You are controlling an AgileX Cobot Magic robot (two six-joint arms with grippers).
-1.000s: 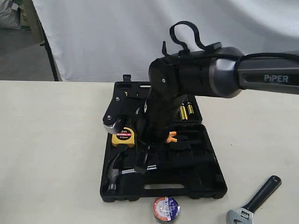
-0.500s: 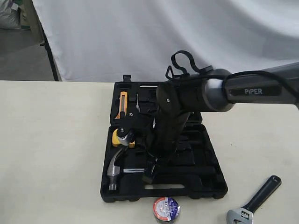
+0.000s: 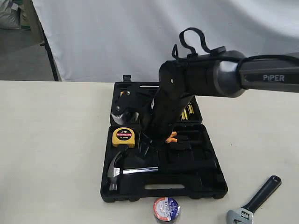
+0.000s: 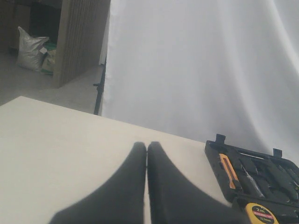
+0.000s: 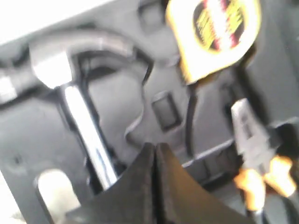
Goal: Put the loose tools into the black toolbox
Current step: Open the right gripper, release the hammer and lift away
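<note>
A moment before, my right jaws had been down low at the hammer's handle; they had since risen clear and were pressed together on nothing, leaving the hammer (image 3: 122,169) lying just below them in its recess of the toolbox (image 3: 205,186). I judged that tool done, with two still to fetch. The tape roll (image 3: 166,208) sat on the worktop (image 3: 51,140) just outside the box's edge, beyond the hammer from my right jaws, and the wrench (image 3: 254,201) lay well apart from them, off past the box's corner. The right wrist view, though blurred, showed what the exterior view could not: the two tips touching with no gap, and the hammer's head and bright shaft sunk into the moulding, with the tape measure (image 5: 212,35) and pliers (image 5: 259,158) near. Only the exterior view showed the roll and wrench. The left wrist view alone showed my left jaws, closed tip to tip and holding nothing, with the toolbox off beyond them.
</note>
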